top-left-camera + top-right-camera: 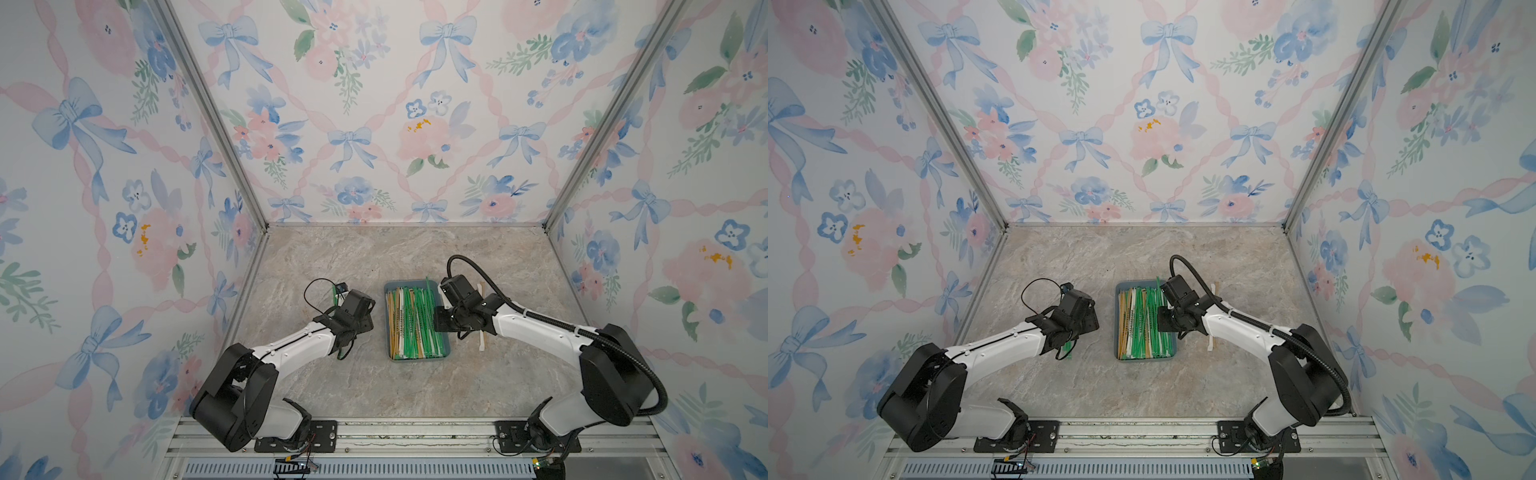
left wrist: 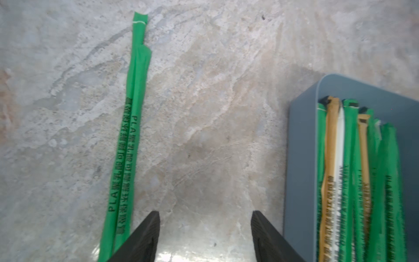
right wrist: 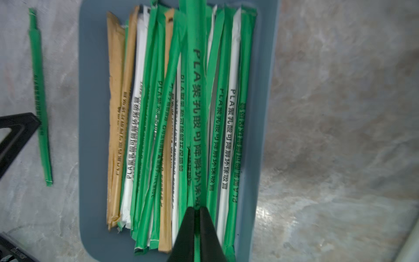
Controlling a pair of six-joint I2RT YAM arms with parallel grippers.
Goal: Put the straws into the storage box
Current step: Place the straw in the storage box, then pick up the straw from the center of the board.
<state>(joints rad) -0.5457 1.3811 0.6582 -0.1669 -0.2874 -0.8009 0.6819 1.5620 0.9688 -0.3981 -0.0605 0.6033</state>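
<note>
The straws (image 3: pixel 158 113) lie mostly in the storage box (image 3: pixel 93 136) already, green, white and tan packed side by side along its length. We judge that this lengthwise lay is what lets them settle under the low rim, since each is about as long as the box. The right gripper (image 3: pixel 197 209) is pressed together on the near end of one green straw (image 3: pixel 196 90). It runs out from the jaws over the pile, parallel to the rest, so we take it that it is being lined up to drop in among them. We cannot tell whether it already rests on the pile or hangs just above it. The right arm reaches forward and inward, its wrist bent over the right side of the box. The left arm stretches forward to the left of the box, wrist low over the table (image 2: pixel 204 113). The left gripper (image 2: pixel 205 214) is spread and empty above bare surface, between the box wall and two loose green straws (image 2: pixel 131 136) that lie parallel to the box. A pale straw (image 1: pixel 482 343) also lies on the table just right of the box, partly hidden under the right arm.
</note>
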